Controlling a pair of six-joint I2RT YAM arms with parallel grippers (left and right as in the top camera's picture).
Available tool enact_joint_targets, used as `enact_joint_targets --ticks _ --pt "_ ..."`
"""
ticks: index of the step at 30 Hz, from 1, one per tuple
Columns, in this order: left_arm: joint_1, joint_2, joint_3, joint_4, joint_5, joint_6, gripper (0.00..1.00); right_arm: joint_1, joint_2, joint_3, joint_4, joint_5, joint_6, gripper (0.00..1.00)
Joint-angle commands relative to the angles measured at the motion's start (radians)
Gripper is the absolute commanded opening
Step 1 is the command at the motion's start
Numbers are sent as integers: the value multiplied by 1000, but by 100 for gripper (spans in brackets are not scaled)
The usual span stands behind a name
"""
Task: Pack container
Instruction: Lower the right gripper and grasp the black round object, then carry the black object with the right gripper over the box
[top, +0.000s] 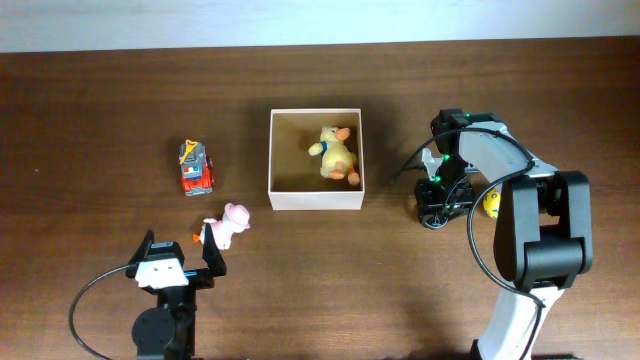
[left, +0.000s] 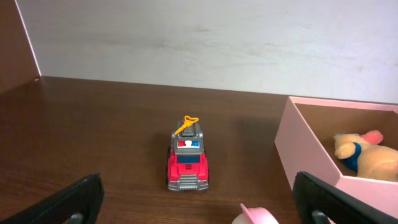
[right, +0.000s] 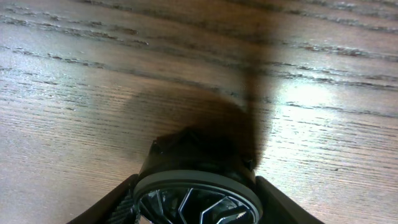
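Site read as a robotics lab bench, not a home: the left arm and right arm sat at a dark wood-grain table, with a black cable looping off one base. Behind stood a bare pale wall. Among the props were a toy fire truck, a pink toy and the container, set out apart.

Overhead top-down, left wrist shares container
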Motion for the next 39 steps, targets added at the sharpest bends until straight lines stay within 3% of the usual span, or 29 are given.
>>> enact_joint_targets --ticks 1,14,30,39 --pt "6 -6 -7 2 11 13 99 3 -18 1 8 -9 5 56" --pt "6 -6 -7 2 11 13 99 3 -18 161 3 -9 4 57" --pt "6 -6 -7 2 11 13 99 10 -18 549 -43 -125 4 57" --pt "6 -6 -7 2 11 13 99 125 -18 670 -43 -140 4 57"
